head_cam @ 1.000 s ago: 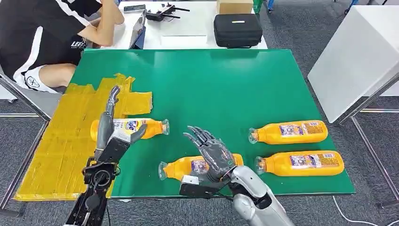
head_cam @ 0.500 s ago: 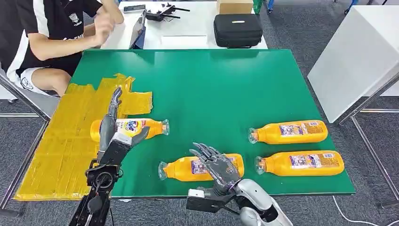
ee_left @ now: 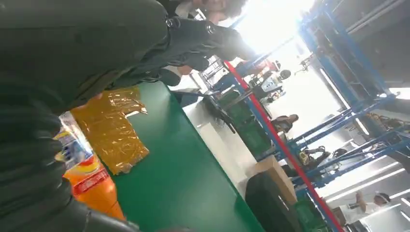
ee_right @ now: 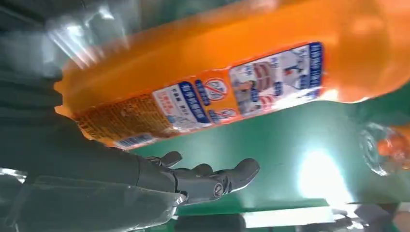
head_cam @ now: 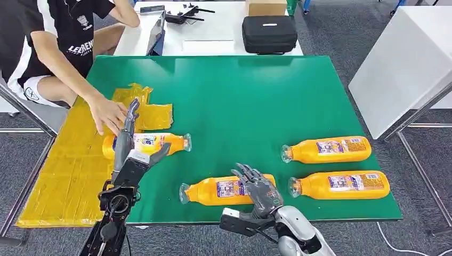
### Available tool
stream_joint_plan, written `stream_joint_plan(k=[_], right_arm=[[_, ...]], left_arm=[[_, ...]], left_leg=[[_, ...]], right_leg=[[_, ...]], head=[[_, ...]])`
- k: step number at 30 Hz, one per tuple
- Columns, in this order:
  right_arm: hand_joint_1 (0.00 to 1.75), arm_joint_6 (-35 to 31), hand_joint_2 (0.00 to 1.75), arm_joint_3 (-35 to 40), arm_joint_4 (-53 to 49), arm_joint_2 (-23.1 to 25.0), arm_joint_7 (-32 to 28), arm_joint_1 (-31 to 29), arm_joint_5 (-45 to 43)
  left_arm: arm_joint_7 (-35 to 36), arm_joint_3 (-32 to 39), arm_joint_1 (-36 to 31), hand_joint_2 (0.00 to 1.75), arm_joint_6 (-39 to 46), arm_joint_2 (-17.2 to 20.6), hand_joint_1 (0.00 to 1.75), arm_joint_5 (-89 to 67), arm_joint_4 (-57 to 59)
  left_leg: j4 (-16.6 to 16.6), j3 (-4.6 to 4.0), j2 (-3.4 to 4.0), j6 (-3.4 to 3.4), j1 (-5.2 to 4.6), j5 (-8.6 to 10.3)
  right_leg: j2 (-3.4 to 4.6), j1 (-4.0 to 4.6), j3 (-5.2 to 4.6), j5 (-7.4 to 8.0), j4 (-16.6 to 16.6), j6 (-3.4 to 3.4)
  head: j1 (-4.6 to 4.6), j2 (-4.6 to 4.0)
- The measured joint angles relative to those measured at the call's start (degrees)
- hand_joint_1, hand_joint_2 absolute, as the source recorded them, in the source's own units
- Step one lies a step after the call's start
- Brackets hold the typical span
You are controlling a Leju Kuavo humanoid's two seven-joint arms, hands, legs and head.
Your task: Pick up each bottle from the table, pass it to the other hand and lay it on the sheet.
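Observation:
Several orange bottles lie on the green table [head_cam: 240,96]. One bottle [head_cam: 152,144] lies at the edge of the yellow sheet [head_cam: 64,165]; my left hand [head_cam: 127,152] rests over it with fingers straight and thumb apart, gripping nothing. A person's hand [head_cam: 108,114] touches that bottle's base end. The left wrist view has the same bottle [ee_left: 89,181] and sheet [ee_left: 113,130]. My right hand [head_cam: 259,189] hovers open over the base end of a near bottle [head_cam: 221,191]. In the right wrist view its fingers [ee_right: 208,176] lie spread beside this bottle [ee_right: 232,82].
Two more bottles [head_cam: 326,149] [head_cam: 341,185] lie at the table's right side. A person [head_cam: 48,42] sits at the back left. A black case [head_cam: 269,33] stands on the white table behind. A white box [head_cam: 405,64] stands to the right.
My right hand has come down and moved to the right, over the near bottle's base. The person's hand has reached down to the bottle under my left hand, which hardly moved.

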Motion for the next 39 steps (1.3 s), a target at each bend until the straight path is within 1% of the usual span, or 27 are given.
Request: stream_joint_plan(k=[10, 22, 23, 24, 25, 26, 28, 29, 30, 31, 32, 33, 36, 38, 39], right_arm=[[0.0, -0.8, 1.75, -2.0, 2.8, 1.8, 1.0, -0.3, 2.7], [0.0, -1.4, 1.75, -2.3, 7.5, 3.3, 1.0, -3.1, 3.8], [0.05, -1.3, 1.75, -2.3, 8.3, 3.5, 1.0, -3.7, 3.8], [0.21, -1.0, 1.75, -2.3, 9.2, 3.8, 1.1, -4.3, 3.9], [0.21, -0.8, 1.75, -2.3, 10.1, 4.0, 1.2, -4.7, 4.2], [0.58, -0.6, 1.75, -2.3, 10.8, 4.2, 1.6, -5.2, 4.3], [0.58, -0.4, 1.75, -2.3, 12.4, 4.6, 2.3, -6.2, 4.9], [1.06, -0.4, 1.75, -2.3, 13.0, 4.8, 2.5, -6.6, 5.1], [1.48, -0.4, 1.75, -2.3, 13.5, 4.9, 2.7, -6.9, 5.3], [1.54, -0.3, 1.75, -2.3, 14.0, 5.1, 2.8, -7.2, 5.4], [1.64, -0.3, 1.75, -2.2, 14.6, 5.2, 2.9, -7.4, 5.5], [1.68, -0.3, 1.75, -2.2, 14.9, 5.3, 2.9, -7.6, 5.6], [1.68, 0.0, 1.75, -2.2, 15.9, 5.5, 3.4, -8.1, 5.9], [1.62, 0.2, 1.75, -2.2, 16.6, 5.6, 3.7, -8.6, 6.7], [1.62, 0.4, 1.75, -2.2, 17.1, 5.7, 3.9, -8.9, 7.1]], left_arm=[[0.0, 0.0, 0.3, 1.75, -0.2, -0.3, 0.0, 0.2, 0.0], [0.0, 0.0, 0.7, 1.75, -0.1, -0.5, 0.0, 0.2, 0.0], [0.0, 0.0, 0.7, 1.75, -0.1, -0.5, 0.0, 0.2, 0.1], [0.0, 0.0, 0.7, 1.75, -0.1, -0.5, 0.0, 0.3, 0.2], [0.0, 0.0, 0.7, 1.75, 0.0, -0.5, 0.0, 0.3, 0.2], [0.0, 0.0, 0.7, 1.75, 0.0, -0.5, 0.0, 0.3, 0.3], [0.0, 0.0, 0.7, 1.75, 0.0, -0.6, 0.0, 0.4, 0.5], [0.0, 0.0, 0.7, 1.75, 0.0, -0.6, 0.0, 0.4, 0.5], [0.0, 0.0, 0.7, 1.75, 0.0, -0.7, 0.0, 0.4, 0.5], [0.0, 0.0, 0.7, 1.75, 0.0, -0.7, 0.0, 0.4, 0.5], [0.0, 0.0, 0.7, 1.75, 0.0, -0.7, 0.0, 0.4, 0.6], [0.0, 0.0, 0.7, 1.75, 0.0, -0.7, 0.0, 0.5, 0.7], [0.0, 0.0, 0.7, 1.75, 0.0, -0.7, 0.0, 0.7, 0.9], [0.0, 0.0, 0.7, 1.75, 0.0, -0.7, 0.0, 0.7, 1.0], [0.0, 0.0, 0.6, 1.75, 0.0, -0.7, 0.0, 0.7, 1.0]], left_leg=[[0.0, 0.0, -0.01, 0.0, 0.0, 0.0], [0.0, 0.04, 0.01, 0.0, 0.0, 0.0], [0.0, 0.07, 0.01, 0.0, 0.0, 0.0], [0.0, 0.1, 0.01, 0.0, 0.0, 0.0], [0.0, 0.12, 0.01, 0.0, 0.01, 0.0], [0.0, 0.16, 0.02, 0.0, 0.01, 0.0], [0.0, 0.25, 0.06, 0.0, 0.01, 0.0], [0.0, 0.31, 0.06, 0.0, 0.01, 0.0], [0.0, 0.35, 0.06, 0.0, 0.01, 0.0], [0.0, 0.4, 0.05, 0.0, 0.01, 0.0], [0.0, 0.44, 0.05, 0.0, 0.01, 0.0], [0.0, 0.46, 0.05, 0.0, 0.01, 0.0], [0.0, 0.56, 0.05, 0.0, 0.01, 0.0], [0.0, 0.65, 0.06, 0.0, 0.01, 0.0], [0.0, 0.71, 0.06, 0.0, 0.0, 0.0]], right_leg=[[0.0, 0.0, 0.01, 0.0, 0.0, 0.0], [0.01, 0.0, 0.03, 0.0, 0.0, 0.0], [0.01, 0.0, 0.05, 0.0, 0.0, 0.0], [0.01, 0.0, 0.07, 0.0, 0.0, 0.0], [0.01, 0.01, 0.09, 0.0, 0.0, 0.0], [0.02, 0.01, 0.11, 0.0, 0.0, 0.0], [0.02, 0.01, 0.19, 0.0, 0.0, 0.0], [0.03, 0.01, 0.23, 0.0, 0.0, 0.0], [0.03, 0.01, 0.28, 0.0, 0.0, 0.0], [0.03, 0.01, 0.31, 0.0, 0.0, 0.0], [0.03, 0.0, 0.34, 0.0, 0.0, 0.0], [0.03, 0.0, 0.37, 0.0, 0.0, 0.0], [0.03, 0.0, 0.45, 0.03, 0.0, -0.03], [0.04, 0.0, 0.52, 0.06, 0.0, -0.06], [0.04, 0.0, 0.56, 0.06, 0.0, -0.07]], head=[[0.0, 0.0], [0.0, 0.0], [0.0, 0.0], [0.0, 0.0], [0.0, 0.0], [0.0, 0.0], [0.0, 0.0], [0.0, 0.0], [0.0, 0.0], [0.0, 0.0], [0.0, 0.0], [0.0, 0.0], [0.0, 0.0], [0.02, 0.0], [0.0, 0.0]])
